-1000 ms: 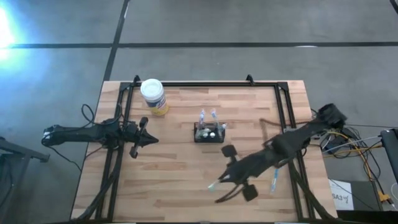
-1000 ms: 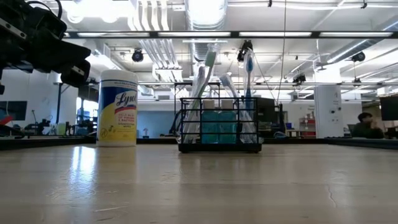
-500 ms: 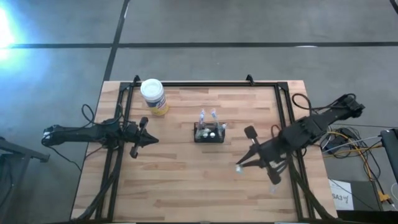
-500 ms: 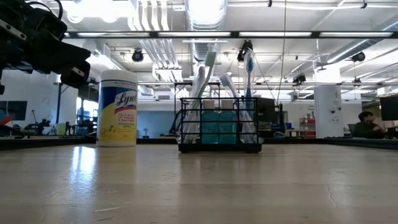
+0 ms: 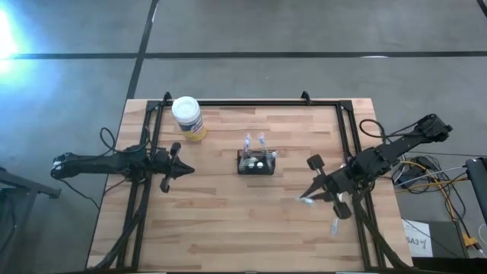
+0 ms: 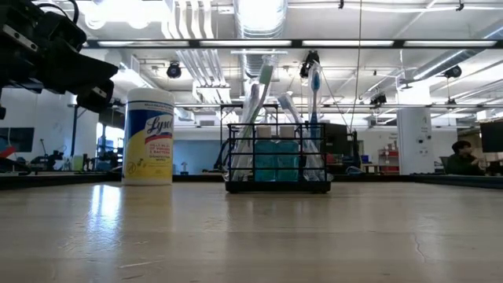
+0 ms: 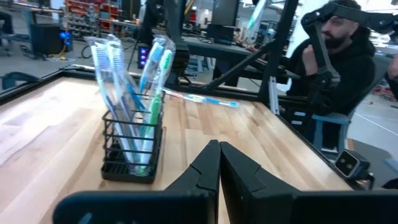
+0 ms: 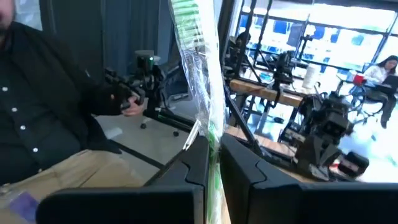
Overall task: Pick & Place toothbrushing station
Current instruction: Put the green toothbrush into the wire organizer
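A round yellow wipes canister (image 5: 188,119) with a white lid stands upright near the far left corner of the pale wood-plank tabletop (image 5: 221,221), well apart from the toothbrushing station (image 5: 256,163), and nothing lies between the two. The station sits near the middle of the tabletop, a small black wire box with open slotted sides; the low view shows it upright (image 6: 277,157), holding teal bottles and several toothbrushes in clear crinkly wrappers that lean out above its rim. A loose blue-and-white toothbrush (image 7: 205,99) lies flat on the planks beyond the station in the left wrist view, apart from it. Black metal frame rails (image 5: 251,102) run along the far edge and both sides of the tabletop. The left gripper (image 5: 183,170) hovers at the left side, pointing toward the station with clear wood between them; its dark fingers (image 7: 205,167) are pressed together with nothing in them. The right gripper (image 5: 310,196) is to the right of the station, near the right rail, and well apart from the box. Its fingers (image 8: 198,155) are closed to a narrow slit around a green-and-white toothbrush (image 8: 199,81) sealed in a shiny clear plastic sleeve, which sticks out past the fingertips. A person in a dark hooded top (image 7: 339,68) sits beyond the tabletop.
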{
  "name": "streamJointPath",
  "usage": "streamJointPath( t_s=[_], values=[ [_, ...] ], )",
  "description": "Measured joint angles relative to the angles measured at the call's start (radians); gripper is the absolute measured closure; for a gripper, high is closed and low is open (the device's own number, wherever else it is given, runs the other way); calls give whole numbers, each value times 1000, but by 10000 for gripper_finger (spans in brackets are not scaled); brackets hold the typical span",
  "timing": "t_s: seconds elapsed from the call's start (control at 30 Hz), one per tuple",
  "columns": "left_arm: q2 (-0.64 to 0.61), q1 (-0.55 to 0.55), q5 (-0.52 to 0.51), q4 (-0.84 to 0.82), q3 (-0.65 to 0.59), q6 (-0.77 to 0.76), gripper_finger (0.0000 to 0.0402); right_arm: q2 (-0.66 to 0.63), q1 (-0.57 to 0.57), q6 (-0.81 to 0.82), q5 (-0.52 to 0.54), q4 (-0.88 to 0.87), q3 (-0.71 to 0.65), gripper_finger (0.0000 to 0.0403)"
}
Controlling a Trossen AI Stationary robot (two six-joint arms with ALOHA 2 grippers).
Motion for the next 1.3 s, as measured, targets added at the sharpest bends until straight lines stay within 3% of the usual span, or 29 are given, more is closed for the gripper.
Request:
streamJointPath(
  t_s=[0.2,0.37,0.8,1.3],
  values=[
    [0,0,-33,0,0,-1,390,-50,-3,16,9,8,-106,384],
    [0,0,-33,-2,0,-8,390,-122,-41,33,135,46,-158,384],
    [0,0,-36,-5,0,-9,390,-358,-196,-6,46,-21,-191,384],
    [1,0,-36,-7,0,-38,390,-632,-198,10,81,-12,-445,384]
  ],
)
